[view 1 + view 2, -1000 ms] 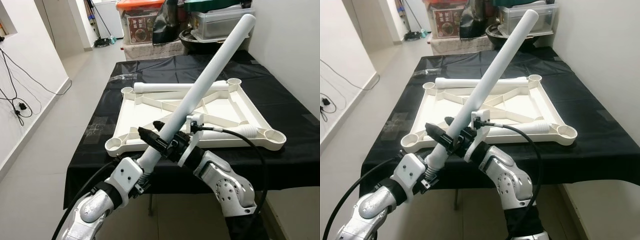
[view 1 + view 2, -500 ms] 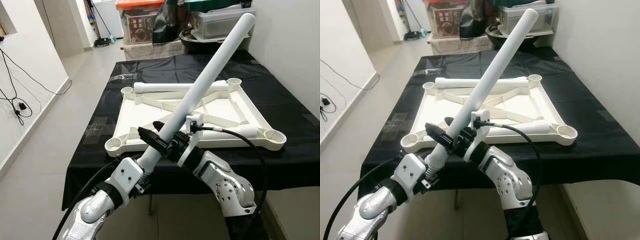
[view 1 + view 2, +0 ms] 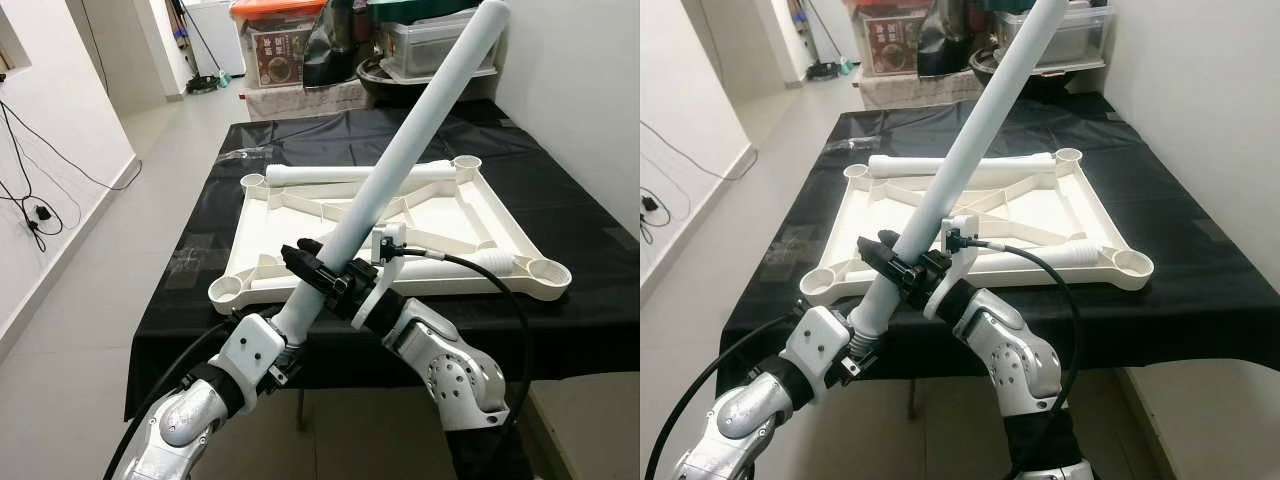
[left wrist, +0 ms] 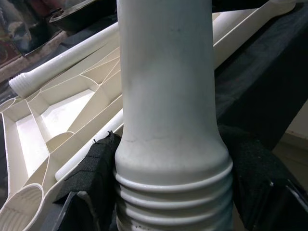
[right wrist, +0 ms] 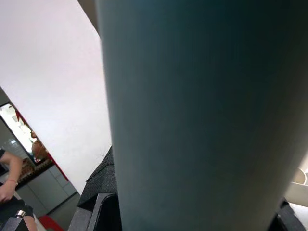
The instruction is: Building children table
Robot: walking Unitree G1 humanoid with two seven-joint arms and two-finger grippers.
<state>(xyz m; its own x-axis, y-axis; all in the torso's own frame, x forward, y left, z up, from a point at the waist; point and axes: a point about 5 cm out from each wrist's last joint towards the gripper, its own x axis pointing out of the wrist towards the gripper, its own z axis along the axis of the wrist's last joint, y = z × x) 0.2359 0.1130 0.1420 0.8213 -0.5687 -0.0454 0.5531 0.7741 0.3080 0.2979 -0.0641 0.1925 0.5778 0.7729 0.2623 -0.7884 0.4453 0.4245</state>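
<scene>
A long white table leg (image 3: 400,165) slants up from near the table's front edge toward the back right. My left gripper (image 3: 298,308) is shut on its threaded lower end (image 4: 168,187). My right gripper (image 3: 335,278) is shut on the same leg just above the left one. The upturned white tabletop (image 3: 500,225) lies on the black-covered table (image 3: 580,230), with round sockets at its corners. Another white leg (image 3: 350,174) lies along its far edge, and a third (image 3: 470,262) lies by its near right edge.
Storage boxes and a dark bag (image 3: 330,45) stand behind the table. A white wall (image 3: 590,90) runs along the right. Cables (image 3: 40,190) trail down the left wall onto open tiled floor. A person's arm (image 5: 9,168) appears far off in the right wrist view.
The held leg has tipped a little steeper, its top end higher. Both grippers have stayed nearly in place.
</scene>
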